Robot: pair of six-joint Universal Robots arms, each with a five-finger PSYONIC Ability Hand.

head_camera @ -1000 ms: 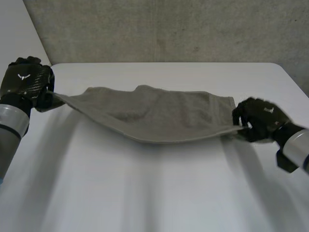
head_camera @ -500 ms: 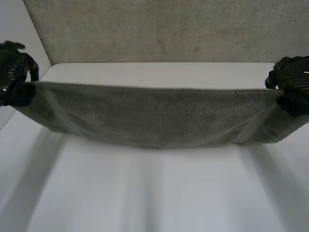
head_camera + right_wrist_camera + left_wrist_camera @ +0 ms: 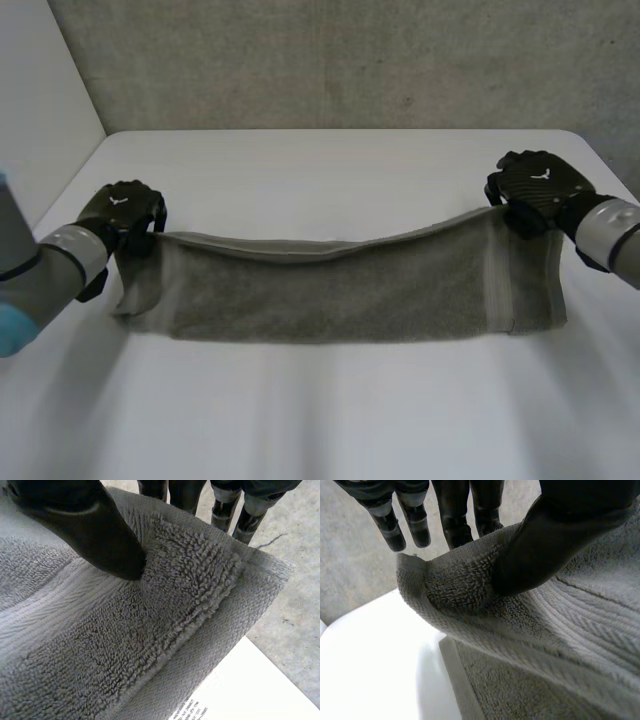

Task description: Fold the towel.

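Pinching grey towel [image 3: 340,295] at both top corners: left hand [image 3: 125,208] and right hand [image 3: 535,185], thumb pressed against fingers [image 3: 455,515] through cloth. Holding it stretched over white surface [image 3: 330,400].

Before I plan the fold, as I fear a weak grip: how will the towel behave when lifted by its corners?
Probably floppy: the towel sags between the left hand and the right hand, which pinch its corners. Likely not slippery: its looped pile dents under the thumb. It seems light, since corner pinches alone hold it.
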